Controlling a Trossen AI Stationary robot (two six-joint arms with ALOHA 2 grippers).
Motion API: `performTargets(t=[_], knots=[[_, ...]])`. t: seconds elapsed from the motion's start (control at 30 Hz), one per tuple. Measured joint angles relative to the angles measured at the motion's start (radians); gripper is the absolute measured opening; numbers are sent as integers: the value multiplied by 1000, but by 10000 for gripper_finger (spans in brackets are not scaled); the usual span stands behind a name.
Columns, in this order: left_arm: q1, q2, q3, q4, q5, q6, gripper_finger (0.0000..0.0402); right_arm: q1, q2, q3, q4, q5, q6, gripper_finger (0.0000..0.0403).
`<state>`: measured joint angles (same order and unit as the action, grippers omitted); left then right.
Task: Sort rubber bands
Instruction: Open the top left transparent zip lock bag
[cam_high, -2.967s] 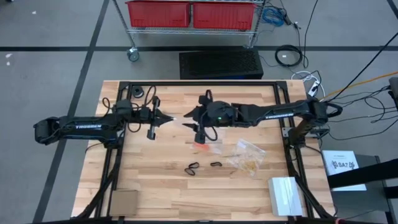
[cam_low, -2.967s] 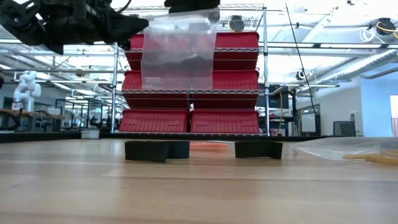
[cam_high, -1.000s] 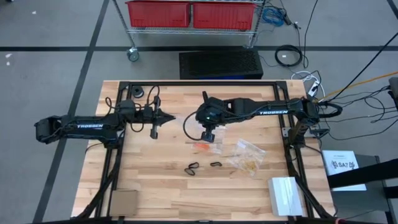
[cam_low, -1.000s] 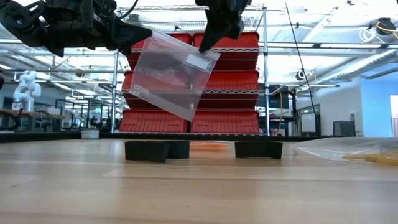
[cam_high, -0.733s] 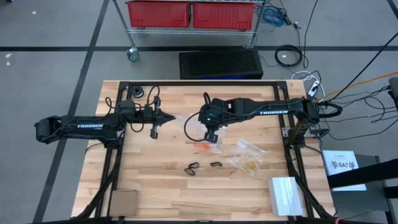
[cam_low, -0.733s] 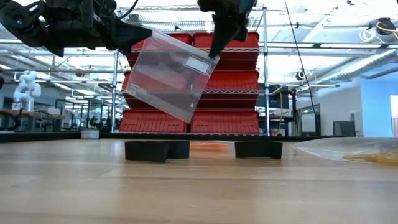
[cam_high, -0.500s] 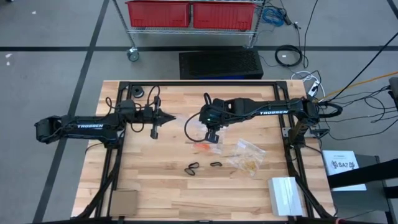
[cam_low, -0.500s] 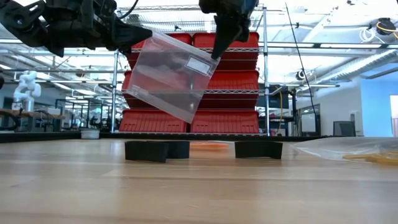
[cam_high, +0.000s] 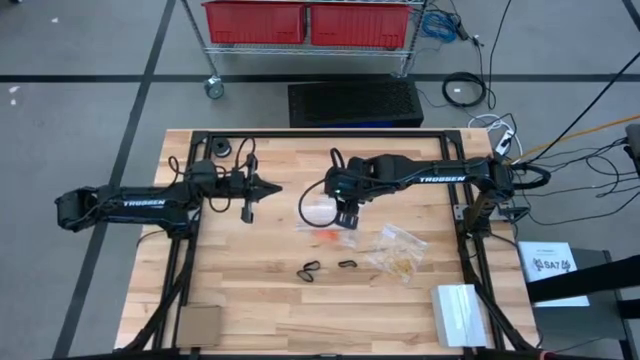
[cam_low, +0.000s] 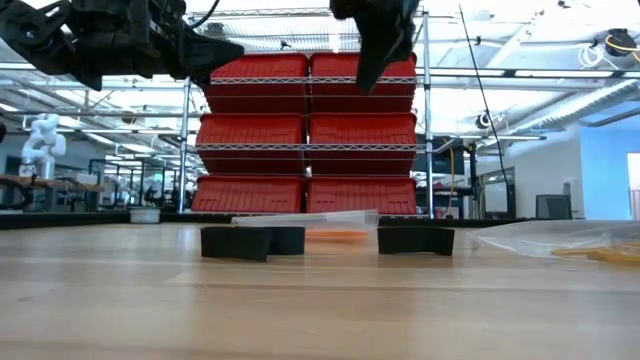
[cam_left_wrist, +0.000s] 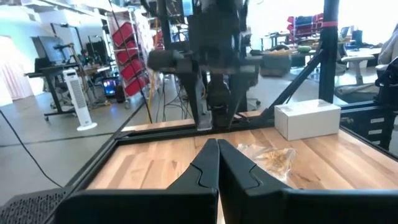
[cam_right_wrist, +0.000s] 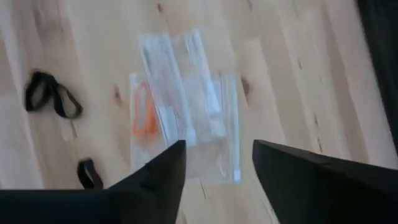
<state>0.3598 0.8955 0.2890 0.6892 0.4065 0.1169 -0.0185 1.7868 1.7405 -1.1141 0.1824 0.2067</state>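
Across the tabletop (cam_high: 260, 300), a pale plank surface framed by black rails, things ran from left to right. Near the left edge the left gripper (cam_high: 275, 189) hung above the wood, its fingers pressed together and holding nothing. At the near left corner lay a brown card (cam_high: 198, 324). Toward the middle the right gripper (cam_high: 346, 216) hovered with its fingers spread apart, over a clear bag (cam_right_wrist: 186, 127) lying flat on the wood with an orange band (cam_right_wrist: 143, 118) at it. Closer to the near edge sat three black bands (cam_high: 309, 270), two touching and one apart. Right of them lay a crumpled bag (cam_high: 396, 250) with tan bands inside, and a white box (cam_high: 459, 314) stood at the near right corner. Behind the far edge a wire rack held red bins (cam_low: 305, 135); grey floor and loose cables (cam_high: 465, 90) lay around.
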Motion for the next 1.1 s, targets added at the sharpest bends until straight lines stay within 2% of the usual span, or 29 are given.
performTargets(t=[0.2,0.37,0.5,0.77,0.9,1.1], knots=[[0,1,0,-45,0,3,0,9,-1,22,14,-35,1,211],[0,1,0,-53,-2,3,3,9,2,-115,147,-75,-5,212],[0,1,0,-61,-2,2,7,-39,2,-265,274,-88,-5,213],[0,2,0,-104,-20,3,9,-136,2,-533,634,-181,-32,213],[1,2,0,-106,-28,3,10,-107,3,-594,736,-262,-27,212],[1,2,0,-105,-52,3,10,-52,48,-624,830,-253,-7,198]])
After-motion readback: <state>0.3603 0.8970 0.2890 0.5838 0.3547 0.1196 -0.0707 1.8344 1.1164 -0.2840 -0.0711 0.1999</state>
